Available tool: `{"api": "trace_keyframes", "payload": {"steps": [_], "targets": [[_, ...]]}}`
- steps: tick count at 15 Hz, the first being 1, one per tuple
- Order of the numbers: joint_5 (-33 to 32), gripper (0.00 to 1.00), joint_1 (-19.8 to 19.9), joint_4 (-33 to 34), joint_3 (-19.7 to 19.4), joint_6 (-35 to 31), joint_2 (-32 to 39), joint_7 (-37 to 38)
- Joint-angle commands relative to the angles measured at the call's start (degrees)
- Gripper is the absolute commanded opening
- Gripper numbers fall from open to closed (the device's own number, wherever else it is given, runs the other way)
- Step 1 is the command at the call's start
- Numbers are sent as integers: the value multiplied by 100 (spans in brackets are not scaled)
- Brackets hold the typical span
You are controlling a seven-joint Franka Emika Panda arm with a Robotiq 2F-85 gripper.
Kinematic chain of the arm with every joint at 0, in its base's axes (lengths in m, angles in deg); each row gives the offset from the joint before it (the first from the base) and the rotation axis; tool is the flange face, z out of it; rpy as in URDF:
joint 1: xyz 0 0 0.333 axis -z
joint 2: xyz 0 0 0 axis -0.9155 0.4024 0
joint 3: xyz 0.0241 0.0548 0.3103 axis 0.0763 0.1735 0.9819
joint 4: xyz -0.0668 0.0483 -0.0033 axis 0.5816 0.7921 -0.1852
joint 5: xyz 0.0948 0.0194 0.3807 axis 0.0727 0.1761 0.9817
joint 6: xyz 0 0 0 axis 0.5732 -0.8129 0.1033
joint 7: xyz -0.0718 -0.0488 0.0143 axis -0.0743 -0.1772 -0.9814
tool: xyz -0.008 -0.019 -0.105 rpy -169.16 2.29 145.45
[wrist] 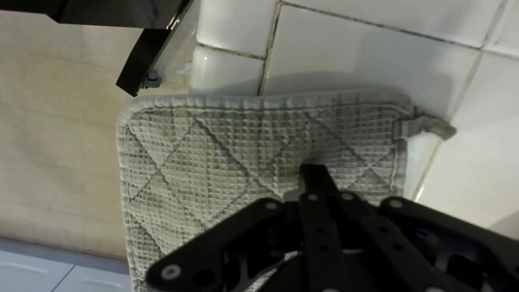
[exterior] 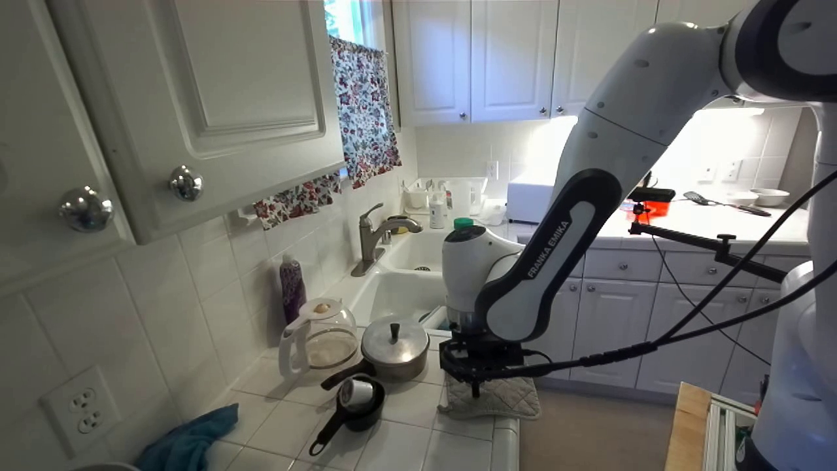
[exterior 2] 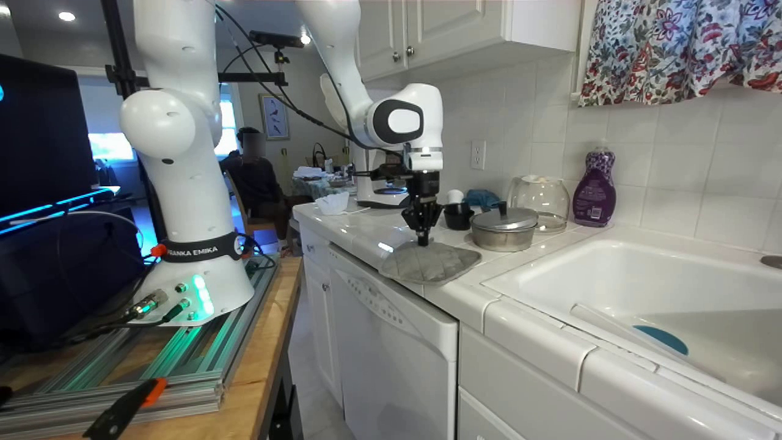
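White tiled surface (exterior: pixel 395 448), sink (exterior 2: pixel 672 272) set into it. Potholder (wrist: pixel 219 162) lies flat on the surface, partly overhanging the front edge. Hand (exterior 2: pixel 423 239) points straight down at it, fingers closed together; tips at or just above the fabric, contact unclear. Pot (exterior: pixel 394 356), lid on, near the hand. Pan (exterior: pixel 367 417) just beside the pot has a cup (exterior: pixel 357 392) in it. Carafe (exterior: pixel 332 347) and bottle (exterior: pixel 293 288) stand nearer the wall (exterior: pixel 170 288).

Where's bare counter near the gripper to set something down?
Bare tiles between the small black pan and the pot holder, and along the front edge from the pot holder toward the white appliance. Crowded: wall side, where the carafe, lidded saucepan and purple bottle stand close together; the pot holder itself, with the shut gripper at its surface.
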Motion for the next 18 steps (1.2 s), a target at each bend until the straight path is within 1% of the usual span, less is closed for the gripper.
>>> {"api": "trace_keyframes", "payload": {"steps": [1, 3, 7, 10, 12, 13, 14, 15, 18], "targets": [[-173, 0, -151, -18, -85, -473, 207, 157], [-237, 0, -219, 9, -179, -724, 296, 203], [-657, 0, -399, 153, -573, -1120, 396, 450], [-687, 0, -463, 396, -752, -1325, 560, 499], [-542, 0, -486, 547, -767, -1314, 654, 442], [-456, 0, -498, 519, -745, -1261, 584, 434], [-478, 0, -550, 431, -769, -1267, 469, 493], [-313, 0, -540, 232, -653, -1177, 258, 457], [-161, 0, -644, -252, -490, -1068, -130, 621]]}}
